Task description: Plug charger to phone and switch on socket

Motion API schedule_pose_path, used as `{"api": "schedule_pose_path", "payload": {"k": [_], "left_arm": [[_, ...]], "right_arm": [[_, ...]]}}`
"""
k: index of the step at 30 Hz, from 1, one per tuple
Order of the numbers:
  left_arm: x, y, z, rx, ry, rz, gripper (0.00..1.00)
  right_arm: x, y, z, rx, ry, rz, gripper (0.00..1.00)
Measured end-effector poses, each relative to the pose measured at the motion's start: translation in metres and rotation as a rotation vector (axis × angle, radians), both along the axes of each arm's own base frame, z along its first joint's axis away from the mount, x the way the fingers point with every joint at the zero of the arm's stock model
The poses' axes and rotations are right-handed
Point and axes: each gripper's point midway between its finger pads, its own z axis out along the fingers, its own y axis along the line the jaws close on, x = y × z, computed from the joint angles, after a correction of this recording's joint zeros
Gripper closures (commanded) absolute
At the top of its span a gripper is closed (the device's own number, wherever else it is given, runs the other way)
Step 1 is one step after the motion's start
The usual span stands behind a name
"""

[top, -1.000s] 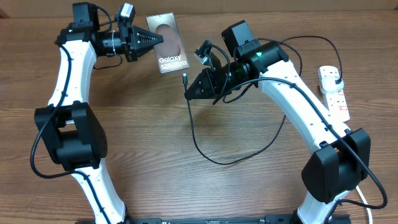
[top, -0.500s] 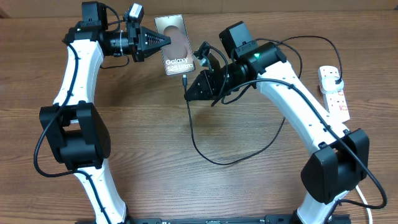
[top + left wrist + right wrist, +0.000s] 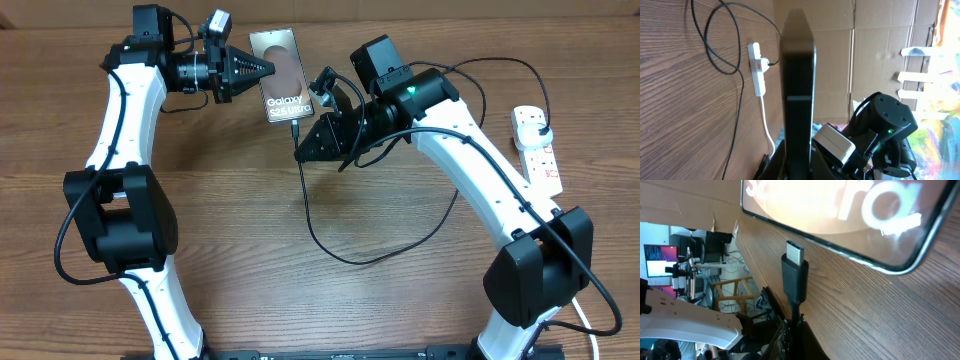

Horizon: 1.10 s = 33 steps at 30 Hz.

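My right end effector point(image 3: 301, 150) is pinched tight on the charger point(image 3: 794, 275) just behind its tip, which sits just short of the bottom edge of the phone point(image 3: 281, 72). Beyond, the left end effector point(image 3: 266, 68) clamps the phone. I'd square tip to port, then push slowly, straight in.

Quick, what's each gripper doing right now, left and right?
Left gripper: closed, holding the phone.
Right gripper: closed, holding the charger.
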Motion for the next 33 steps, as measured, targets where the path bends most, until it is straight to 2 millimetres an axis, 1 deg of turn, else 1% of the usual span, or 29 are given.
{"api": "schedule_pose_path", "payload": {"k": [9,15,33], "left_arm": [[-0.0008,-0.0048,-0.0007,0.005,-0.003,-0.008,0.96],[-0.0004,-0.0053,0.0041,-0.015,-0.03,-0.019,0.96],[-0.0008,-0.0056,0.0048,-0.016,-0.063,-0.024,0.96]], "right_arm": [[-0.0007,-0.0004,-0.0005,-0.003,0.004,0.0,0.96],[-0.0045,-0.0024,-0.0024,-0.015,0.025,0.0,0.96],[-0.001,-0.0049,-0.0063,-0.04,-0.004,-0.002,0.96]]}}
